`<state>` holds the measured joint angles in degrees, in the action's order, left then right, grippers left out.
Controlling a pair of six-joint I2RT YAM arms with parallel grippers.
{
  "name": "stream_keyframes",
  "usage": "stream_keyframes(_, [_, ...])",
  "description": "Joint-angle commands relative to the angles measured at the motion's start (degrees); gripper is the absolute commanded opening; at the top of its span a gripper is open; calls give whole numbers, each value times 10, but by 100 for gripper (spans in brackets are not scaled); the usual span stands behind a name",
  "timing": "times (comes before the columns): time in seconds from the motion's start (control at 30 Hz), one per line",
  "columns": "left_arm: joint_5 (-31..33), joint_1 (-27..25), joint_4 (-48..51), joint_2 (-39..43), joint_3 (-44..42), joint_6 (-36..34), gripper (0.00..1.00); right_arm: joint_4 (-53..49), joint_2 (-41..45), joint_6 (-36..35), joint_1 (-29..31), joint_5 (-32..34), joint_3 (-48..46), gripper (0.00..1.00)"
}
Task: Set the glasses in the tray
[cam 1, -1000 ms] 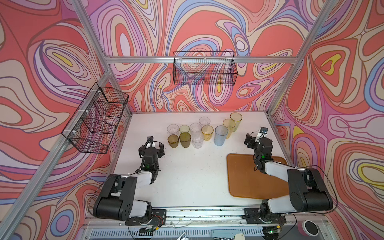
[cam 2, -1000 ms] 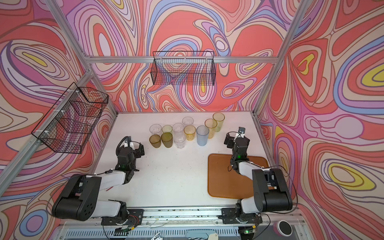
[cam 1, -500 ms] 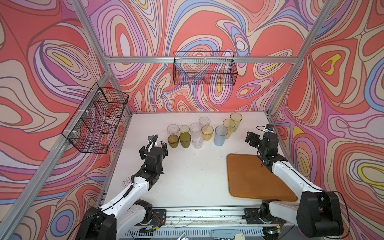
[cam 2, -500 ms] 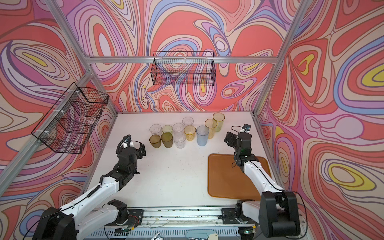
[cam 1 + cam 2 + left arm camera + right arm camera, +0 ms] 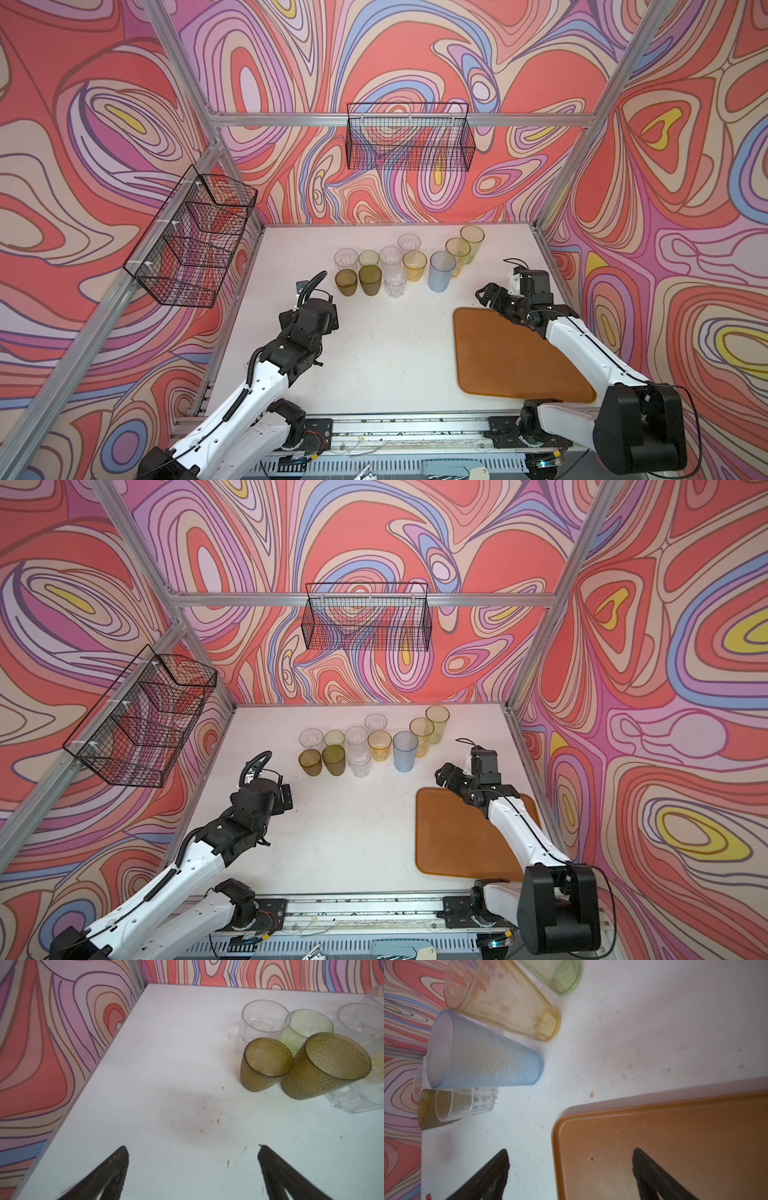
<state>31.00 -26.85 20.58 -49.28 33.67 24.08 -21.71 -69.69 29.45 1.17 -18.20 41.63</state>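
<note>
Several glasses [image 5: 409, 264] stand upright in a cluster at the back middle of the white table, apart from the tray. The pale blue glass [image 5: 441, 271] [image 5: 483, 1057] is nearest my right gripper [image 5: 484, 293] [image 5: 571, 1150]. That gripper is open, empty and hangs over the far left corner of the orange-brown tray [image 5: 511, 357] [image 5: 654, 1136]. My left gripper [image 5: 330, 320] [image 5: 192, 1148] is open and empty above bare table. Ahead of it stand a short amber glass [image 5: 264, 1064] and an olive glass [image 5: 324, 1066]. The tray holds nothing.
A black wire basket [image 5: 409, 137] hangs on the back wall and another wire basket [image 5: 195, 237] on the left wall. Aluminium frame posts [image 5: 232, 291] line the table's sides. Bare table lies between the glasses and both grippers.
Both arms have changed pose, and their grippers have moved toward the front of the table. The right gripper has turned and moved left over the tray's far corner. Both grippers stay open.
</note>
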Motion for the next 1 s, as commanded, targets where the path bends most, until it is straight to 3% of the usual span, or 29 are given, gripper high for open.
stream_keyframes(0.0, [-38,-4,49,-7,26,36,100,-43,-6,16,10,-76,-9,93])
stream_keyframes(0.3, [-137,-4,39,-13,35,48,100,-71,-8,58,100,-65,-24,88])
stream_keyframes(0.47, [-152,-4,42,-9,28,48,100,-49,-17,105,152,-54,-45,82])
stream_keyframes(0.97, [-168,-4,17,-6,-5,45,100,7,-91,165,227,-35,-65,64])
